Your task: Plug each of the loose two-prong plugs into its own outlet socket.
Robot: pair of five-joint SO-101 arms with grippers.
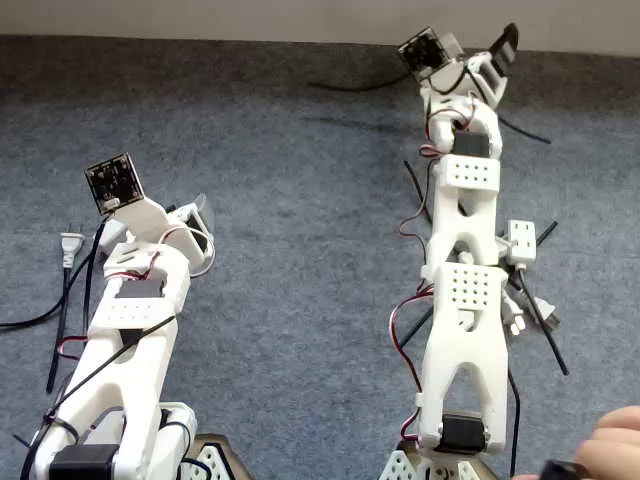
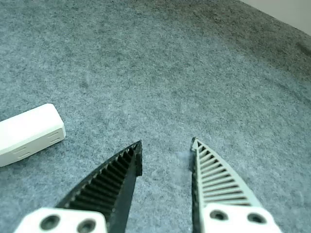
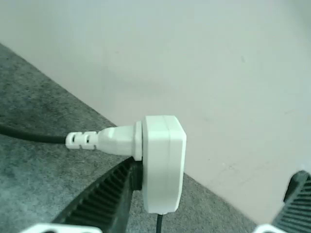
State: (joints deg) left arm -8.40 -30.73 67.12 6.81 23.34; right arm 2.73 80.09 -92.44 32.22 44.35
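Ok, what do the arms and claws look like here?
The left arm and right arm are white shells with grids of small holes, black motors at the joints and red wires alongside. Each wrist carries a dark camera board. The left claw pairs a black toothed finger with a white ribbed one; the right claw has a black toothed finger.

overall: bright, soft, even light that seems to fall from above.
mat (image 1: 300,180): in the high view an evenly lit grey, a little dimmer toward the far edge.
right arm (image 1: 465,230): white shell very bright on its upper faces, with a faint, soft-edged shadow on the mat just beside it.
wall (image 3: 218,58): pale, flat, evenly bright.
socket (image 3: 163,165): lit on top, shaded underneath.
left wrist view: mat darker toward the upper right, near the wall.
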